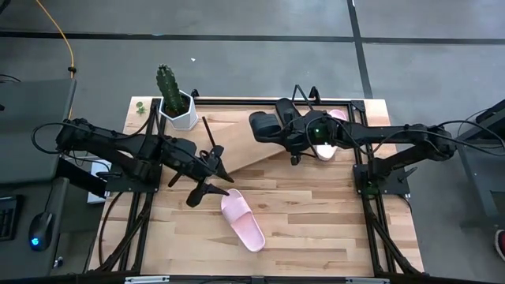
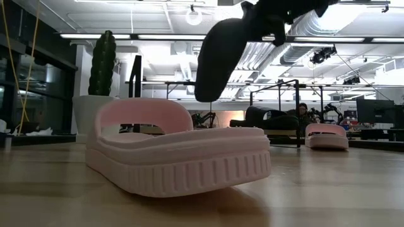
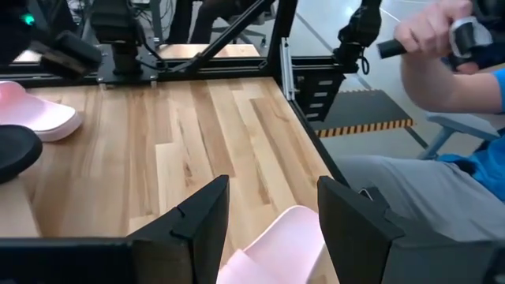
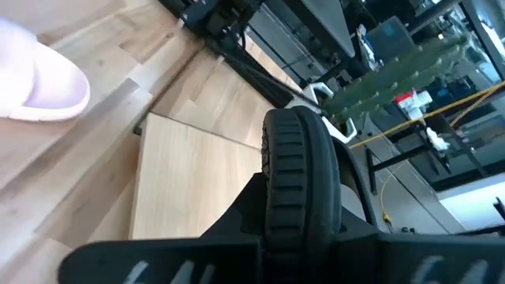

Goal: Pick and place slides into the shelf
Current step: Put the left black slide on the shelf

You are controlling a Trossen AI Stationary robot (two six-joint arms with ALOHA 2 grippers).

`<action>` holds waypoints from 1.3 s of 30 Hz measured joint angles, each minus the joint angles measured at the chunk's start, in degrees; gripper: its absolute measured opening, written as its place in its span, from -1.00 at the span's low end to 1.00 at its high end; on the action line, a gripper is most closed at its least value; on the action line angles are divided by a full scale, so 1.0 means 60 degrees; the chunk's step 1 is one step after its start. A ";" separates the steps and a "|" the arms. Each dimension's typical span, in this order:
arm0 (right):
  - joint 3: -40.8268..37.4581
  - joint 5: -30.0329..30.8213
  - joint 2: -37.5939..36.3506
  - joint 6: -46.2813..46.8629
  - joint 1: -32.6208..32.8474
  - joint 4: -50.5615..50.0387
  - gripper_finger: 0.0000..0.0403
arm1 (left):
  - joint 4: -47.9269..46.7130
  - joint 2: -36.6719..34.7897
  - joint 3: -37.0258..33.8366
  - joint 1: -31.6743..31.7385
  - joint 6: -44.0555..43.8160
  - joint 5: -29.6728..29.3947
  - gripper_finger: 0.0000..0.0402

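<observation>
Pink slide (image 2: 180, 148) lies on the tabletop under the left gripper (image 1: 207, 188), fingers spread, empty. Right gripper (image 4: 304, 229) pinches a black slide (image 1: 267, 126) above the shelf (image 1: 248, 142); light, bendy foam, I reckon, best grabbed edge-on.

Bright, even overhead light from ceiling strip lamps (image 2: 95, 36), glaring in low view. Soft short shadows on tabletop (image 1: 316, 213) under arms. Near pink slide (image 2: 177, 151) slightly soft in low view; bkgd sharper. Person's hand (image 3: 430, 28) motion-blurred in left wrist view.
</observation>
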 joint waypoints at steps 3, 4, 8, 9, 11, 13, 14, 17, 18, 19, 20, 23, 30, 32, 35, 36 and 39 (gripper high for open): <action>-0.0284 -0.0132 0.0000 -0.0173 -0.0210 0.0383 -0.94 | -0.0006 0.0000 0.0000 0.0000 0.0000 -0.0002 -0.12; -0.0384 -0.0218 0.0000 -0.0245 -0.0291 0.0511 -0.94 | -0.0006 0.0000 0.0000 0.0000 0.0000 -0.0002 -0.12; -0.0619 -0.0527 0.0000 -0.0364 -0.0689 0.0679 -0.94 | -0.0002 0.0000 0.0000 0.0007 0.0044 -0.0002 -0.12; -0.0679 -0.0633 0.0001 -0.0431 -0.0801 0.0720 -0.94 | 0.0000 0.0000 0.0000 0.0007 0.0075 -0.0002 -0.12; -0.0830 -0.0836 0.0004 -0.0569 -0.1022 0.0933 -0.94 | -0.0001 0.0000 0.0000 0.0007 0.0102 -0.0002 -0.12; -0.0991 -0.0902 0.0007 -0.0646 -0.1263 0.1256 -0.94 | -0.0002 0.0000 0.0000 0.0007 0.0102 -0.0002 -0.12; -0.1074 -0.1003 0.0007 -0.0694 -0.1387 0.1406 -0.94 | -0.0002 0.0000 0.0000 0.0007 0.0102 -0.0002 -0.12; -0.1333 -0.1527 0.0007 -0.0699 -0.1806 0.1632 -0.94 | -0.0002 0.0000 0.0000 0.0007 0.0102 -0.0002 -0.12; -0.1432 -0.1612 0.0007 -0.0756 -0.1926 0.1751 -0.94 | 0.0002 0.0000 0.0000 0.0007 0.0102 -0.0002 -0.12; -0.1552 -0.1663 0.0007 -0.0780 -0.2032 0.1930 -0.94 | 0.0002 0.0000 0.0000 0.0007 0.0102 -0.0002 -0.12; -0.1684 -0.1676 0.0007 -0.0799 -0.2133 0.2156 -0.94 | 0.0002 0.0000 0.0000 0.0007 0.0102 -0.0004 -0.12; -0.1988 -0.1907 0.0008 -0.0831 -0.2447 0.2433 -0.94 | 0.0005 0.0000 0.0000 0.0007 0.0102 -0.0069 -0.12; -0.2211 -0.2322 0.0015 -0.0824 -0.2722 0.2681 -0.94 | 0.0028 0.0000 0.0000 0.0007 0.0277 -0.0075 -0.12; -0.2211 -0.2341 0.0015 -0.0828 -0.2728 0.2684 -0.94 | 0.0045 0.0000 0.0000 0.0007 0.0279 -0.0075 -0.12; -0.2211 -0.2400 0.0015 -0.0766 -0.2728 0.2543 -0.94 | 0.0075 0.0000 0.0000 0.0007 0.0277 -0.0075 -0.12; -0.2211 -0.2405 0.0026 -0.0763 -0.2728 0.2483 -0.94 | 0.0071 0.0000 0.0000 0.0007 0.0277 -0.0075 -0.12; -0.2211 -0.2413 0.0037 -0.0596 -0.2728 0.2293 -0.94 | 0.0067 0.0000 0.0000 0.0007 0.0277 -0.0075 -0.12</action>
